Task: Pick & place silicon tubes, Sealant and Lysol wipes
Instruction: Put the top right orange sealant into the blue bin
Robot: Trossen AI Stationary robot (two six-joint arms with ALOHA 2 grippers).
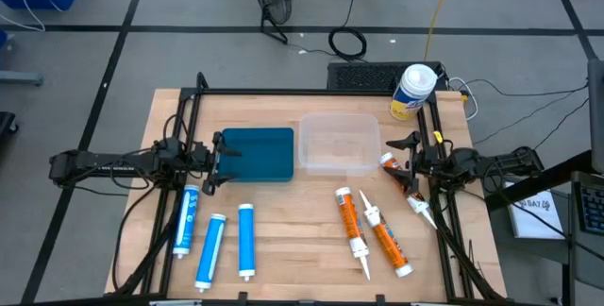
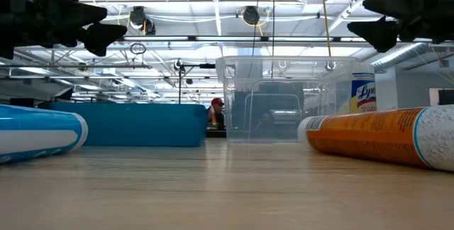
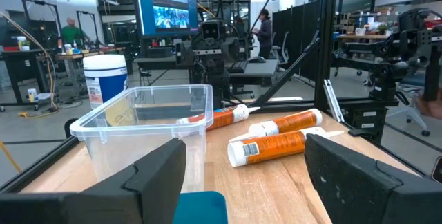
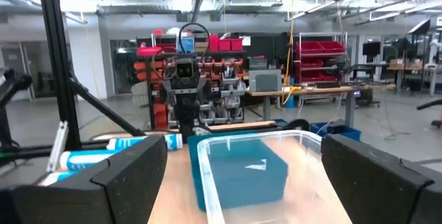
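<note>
Evidently rigid and fairly light, the Lysol wipes (image 1: pixel 413 92) are stood at the desk's far right corner; the yellow body should be gripped. Nearby, the right tool (image 1: pixel 405 154) is held wide open, empty.

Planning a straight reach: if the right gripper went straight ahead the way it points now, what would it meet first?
Probably the clear plastic bin, empty and right ahead of the open right gripper; the teal box lies beyond it. Whether the gripper clears the rim is unclear.
</note>
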